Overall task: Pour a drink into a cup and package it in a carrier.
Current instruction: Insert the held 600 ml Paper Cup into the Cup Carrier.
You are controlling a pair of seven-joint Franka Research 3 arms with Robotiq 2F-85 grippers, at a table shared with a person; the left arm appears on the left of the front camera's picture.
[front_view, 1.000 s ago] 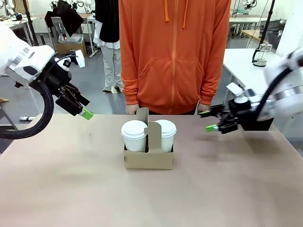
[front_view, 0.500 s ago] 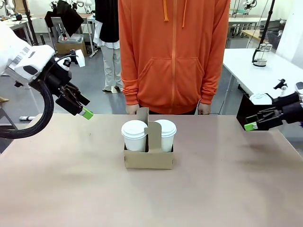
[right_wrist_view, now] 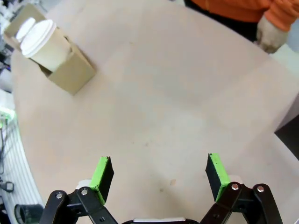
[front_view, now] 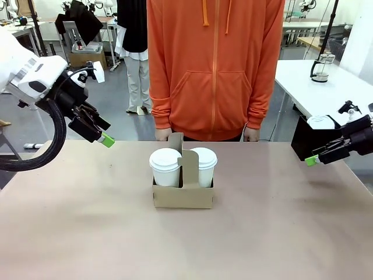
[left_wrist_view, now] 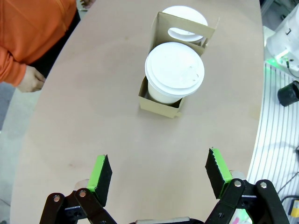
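The brown cardboard carrier (front_view: 183, 196) stands mid-table with two white lidded cups in its slots, one left (front_view: 165, 167) and one right (front_view: 204, 163) of the upright handle. Lids cover both, so the drink is hidden. My left gripper (front_view: 102, 138) hovers open above the table's left side, well apart from the carrier. In its wrist view, the fingers (left_wrist_view: 159, 175) frame bare table short of the carrier (left_wrist_view: 160, 103) and near cup (left_wrist_view: 174, 72). My right gripper (front_view: 315, 158) is open at the far right edge; its wrist view (right_wrist_view: 159, 177) has the carrier (right_wrist_view: 71, 73) far off.
A person in an orange hoodie stands at the far side, hands (front_view: 163, 135) resting at the table edge. A black box (front_view: 303, 143) with a round white lid-like thing in it sits at the right. A glass press jug (front_view: 319, 67) stands on a white table behind.
My right arm has pulled back to the right, from beside the carrier to the table's right edge, still open. The left arm, carrier and cups have not moved.
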